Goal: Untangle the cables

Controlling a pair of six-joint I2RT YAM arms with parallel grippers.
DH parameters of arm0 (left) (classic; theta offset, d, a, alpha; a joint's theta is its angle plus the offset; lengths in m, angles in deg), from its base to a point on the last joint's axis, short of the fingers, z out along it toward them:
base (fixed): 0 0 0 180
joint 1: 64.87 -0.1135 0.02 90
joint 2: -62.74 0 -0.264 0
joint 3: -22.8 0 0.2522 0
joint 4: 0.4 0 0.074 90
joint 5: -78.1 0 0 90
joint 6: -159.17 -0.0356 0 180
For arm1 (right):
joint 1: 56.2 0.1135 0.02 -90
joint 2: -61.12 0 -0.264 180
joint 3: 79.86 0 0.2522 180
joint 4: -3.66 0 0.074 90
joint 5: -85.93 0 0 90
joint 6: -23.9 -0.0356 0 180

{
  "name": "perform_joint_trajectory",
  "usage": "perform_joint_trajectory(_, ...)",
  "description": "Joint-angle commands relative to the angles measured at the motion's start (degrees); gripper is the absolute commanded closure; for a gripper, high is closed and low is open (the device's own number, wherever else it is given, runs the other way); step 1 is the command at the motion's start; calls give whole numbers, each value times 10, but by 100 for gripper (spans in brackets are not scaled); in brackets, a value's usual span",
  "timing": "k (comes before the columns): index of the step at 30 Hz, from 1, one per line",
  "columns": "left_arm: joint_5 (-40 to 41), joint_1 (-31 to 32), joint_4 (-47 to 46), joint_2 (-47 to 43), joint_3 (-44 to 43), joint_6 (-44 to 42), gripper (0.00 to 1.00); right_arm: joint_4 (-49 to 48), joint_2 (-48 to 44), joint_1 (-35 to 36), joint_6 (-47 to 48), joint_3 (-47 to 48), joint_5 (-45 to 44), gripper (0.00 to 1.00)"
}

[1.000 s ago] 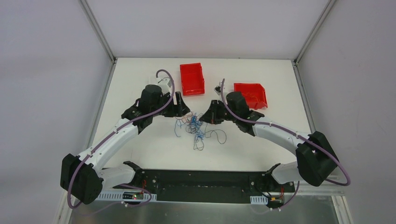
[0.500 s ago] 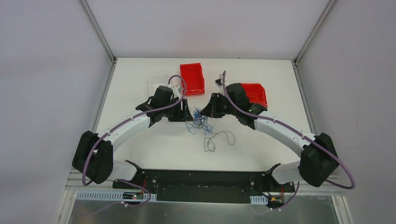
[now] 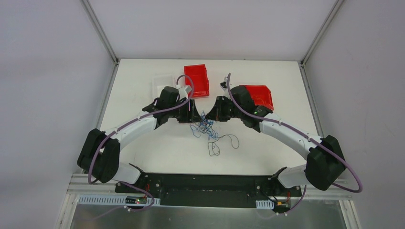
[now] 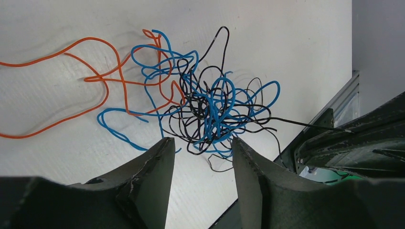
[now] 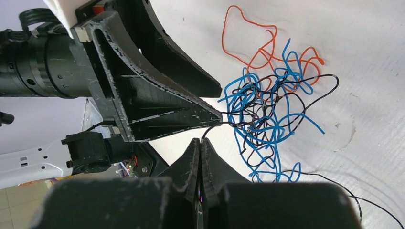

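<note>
Nearest, on the white surface, a loose black loop lies just this side of the main knot, trailing a tail to the right. Beyond it sits the tangle of cables: blue and black strands bunched tight, with an orange cable spreading flat across the surface from one side. The left end effector hovers at the knot, jaws partly apart, the lowest strands dipping into the gap, nothing clamped. Facing it, the right end effector is pinched closed on a black cable that runs taut out of the knot. Farther back stand a red bin, a second red bin partly behind the right arm, and a clear tray.
</note>
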Motion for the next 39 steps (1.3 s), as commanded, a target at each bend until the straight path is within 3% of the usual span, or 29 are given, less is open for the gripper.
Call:
perform_joint_trajectory(1,-23,10,-32,29,-11,-1,54,-7,1,-1,-8,31,-3,100)
perform_joint_trajectory(4,-38,12,-35,56,-22,0,58,-7,-2,-1,-9,32,-6,100)
perform_joint_trajectory(9,-82,17,-53,86,-27,7,56,-1,-6,-8,-20,25,-23,100)
perform_joint_trajectory(11,-93,17,-62,90,-22,8,70,0,-11,-15,-30,17,-33,100)
perform_joint_trajectory(13,-94,17,-60,93,-20,6,99,0,-17,-28,-44,7,-40,100)
perform_joint_trajectory(17,-32,11,-24,79,-15,7,100,14,-42,-66,-63,-21,-63,100)
perform_joint_trajectory(20,25,-29,-2,54,13,33,100,56,-69,-112,-74,-46,-112,100)
perform_joint_trajectory(25,47,-129,14,12,64,66,100,131,-115,-242,-97,-99,-168,100)
perform_joint_trajectory(29,134,-171,58,-28,88,89,100,139,-161,-340,-104,-148,-160,100)
perform_joint_trajectory(35,284,-200,109,-118,128,147,100,153,-187,-398,-94,-166,-173,100)
perform_joint_trajectory(39,328,-202,130,-171,120,128,100,156,-179,-402,-78,-155,-156,100)
